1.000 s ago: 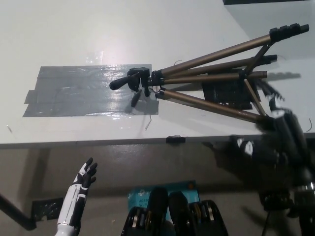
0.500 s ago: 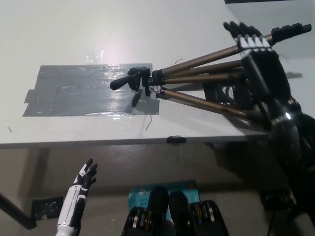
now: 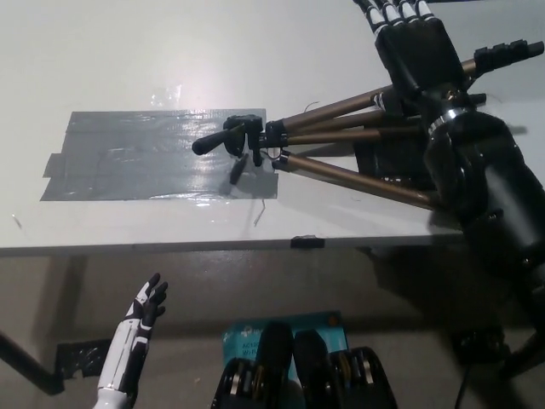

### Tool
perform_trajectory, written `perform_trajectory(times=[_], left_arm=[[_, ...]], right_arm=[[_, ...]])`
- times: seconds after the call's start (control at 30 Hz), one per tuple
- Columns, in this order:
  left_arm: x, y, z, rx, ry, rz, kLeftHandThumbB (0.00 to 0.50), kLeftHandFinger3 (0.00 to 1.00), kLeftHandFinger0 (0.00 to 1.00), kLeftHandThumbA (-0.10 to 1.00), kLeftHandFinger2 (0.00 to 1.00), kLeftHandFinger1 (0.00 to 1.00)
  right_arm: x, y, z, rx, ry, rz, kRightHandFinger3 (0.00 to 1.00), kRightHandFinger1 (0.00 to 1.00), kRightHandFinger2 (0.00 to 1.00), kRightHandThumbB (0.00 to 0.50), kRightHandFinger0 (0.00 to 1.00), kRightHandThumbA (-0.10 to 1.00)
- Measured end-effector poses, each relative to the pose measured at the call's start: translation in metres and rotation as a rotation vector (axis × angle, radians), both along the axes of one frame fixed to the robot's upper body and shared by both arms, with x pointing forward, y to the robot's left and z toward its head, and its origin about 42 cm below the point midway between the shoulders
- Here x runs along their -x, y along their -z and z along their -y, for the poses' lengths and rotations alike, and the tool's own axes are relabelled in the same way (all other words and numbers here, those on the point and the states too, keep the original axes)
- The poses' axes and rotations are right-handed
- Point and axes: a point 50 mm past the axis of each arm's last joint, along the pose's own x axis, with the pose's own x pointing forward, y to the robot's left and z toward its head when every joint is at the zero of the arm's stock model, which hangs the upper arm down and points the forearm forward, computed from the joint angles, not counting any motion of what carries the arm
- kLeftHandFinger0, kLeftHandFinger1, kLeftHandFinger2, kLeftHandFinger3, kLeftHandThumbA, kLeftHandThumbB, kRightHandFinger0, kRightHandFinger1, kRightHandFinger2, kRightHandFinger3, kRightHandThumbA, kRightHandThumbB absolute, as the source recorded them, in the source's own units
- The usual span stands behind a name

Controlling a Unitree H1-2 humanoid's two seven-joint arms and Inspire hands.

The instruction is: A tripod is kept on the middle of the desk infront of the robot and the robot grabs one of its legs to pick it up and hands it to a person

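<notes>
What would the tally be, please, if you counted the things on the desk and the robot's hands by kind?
Tripod: 1
Grey tape patch on the desk: 1
Black tape patch under the tripod legs: 1
Left hand, white, open, below the desk edge: 1
Right hand, black, open, over the tripod legs: 1
Total: 5

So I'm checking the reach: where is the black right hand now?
In the head view the right hand is at the upper right, fingers spread, above the tripod legs lying on the desk.
</notes>
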Motion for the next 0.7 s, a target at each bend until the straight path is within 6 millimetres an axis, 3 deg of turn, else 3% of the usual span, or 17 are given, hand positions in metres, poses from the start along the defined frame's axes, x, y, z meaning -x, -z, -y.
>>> perform_trajectory(times=[0.2,0.33,0.7], left_arm=[[0.000,-0.001,0.000,-0.015,0.005,0.004,0.087,1.00,1.00,1.00,1.00,1.00],[-0.002,-0.002,0.000,-0.020,0.006,0.008,0.083,1.00,1.00,1.00,1.00,1.00],[-0.009,-0.008,-0.002,-0.031,0.015,0.027,0.055,1.00,1.00,1.00,1.00,1.00]], right_arm=[[-0.012,0.018,0.006,0.049,0.054,-0.052,1.00,1.00,1.00,0.460,1.00,1.00],[-0.020,0.026,0.009,0.084,0.077,-0.088,1.00,1.00,1.00,0.500,1.00,1.00],[-0.025,0.023,0.008,0.108,0.059,-0.124,1.00,1.00,1.00,0.500,1.00,0.98]])
